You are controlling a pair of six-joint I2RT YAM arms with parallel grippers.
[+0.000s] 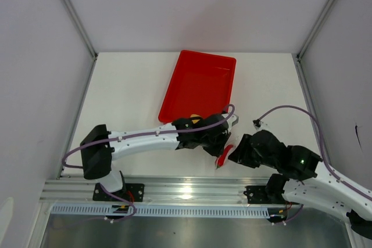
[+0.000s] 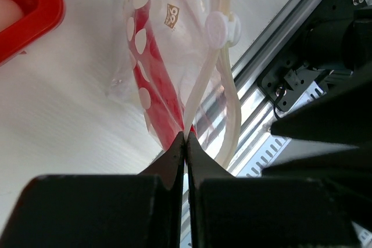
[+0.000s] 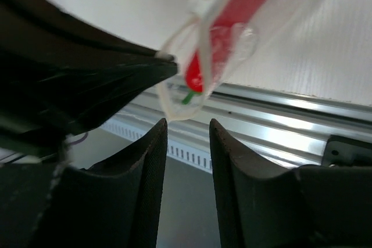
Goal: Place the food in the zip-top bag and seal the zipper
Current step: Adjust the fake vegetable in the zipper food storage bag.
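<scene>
The zip-top bag (image 2: 174,45) is clear and crinkly, and the red chili pepper (image 2: 156,82) lies inside it. My left gripper (image 2: 186,139) is shut on the bag's mouth edge, where the pale zipper strip (image 2: 199,88) runs up to a white slider (image 2: 216,26). In the top view the bag (image 1: 224,156) hangs between the left gripper (image 1: 218,143) and the right gripper (image 1: 237,153). My right gripper (image 3: 187,124) is open, just below the bag's corner and the chili (image 3: 232,15). The yellow fruit (image 1: 196,118) peeks out behind the left arm. A pale pinkish shape (image 2: 9,5) lies in the tray.
The large red tray (image 1: 197,85) lies behind the grippers and shows at the top left of the left wrist view (image 2: 35,21). The aluminium rail (image 1: 186,190) runs along the near table edge, right below the bag. White walls enclose the table.
</scene>
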